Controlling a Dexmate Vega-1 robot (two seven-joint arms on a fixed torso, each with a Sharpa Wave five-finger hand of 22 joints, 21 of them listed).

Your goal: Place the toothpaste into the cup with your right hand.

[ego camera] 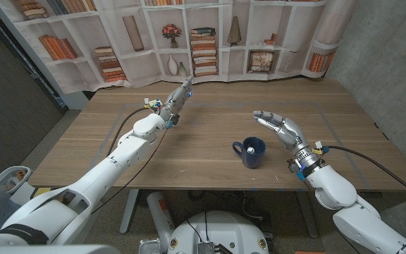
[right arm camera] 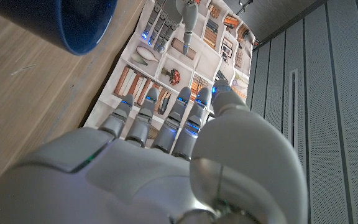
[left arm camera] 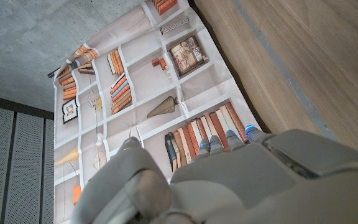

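Observation:
A dark blue cup [ego camera: 251,152] stands upright on the wooden table [ego camera: 203,159], right of centre, its handle turned toward my left side. My right hand [ego camera: 279,127] hovers just right of the cup and a little behind it, with fingers spread and nothing in them. The right wrist view shows the right hand [right arm camera: 166,155] from behind, with the cup's rim [right arm camera: 67,22] close by on the table. My left hand [ego camera: 173,106] is raised over the table's back left part, fingers stretched out straight toward the backdrop and holding nothing. Its palm side shows in the left wrist view.
A printed bookshelf backdrop [ego camera: 189,35] hangs along the table's far edge. A grey concrete wall [ego camera: 386,63] stands to the right. Faint tape lines mark a rectangle on the tabletop.

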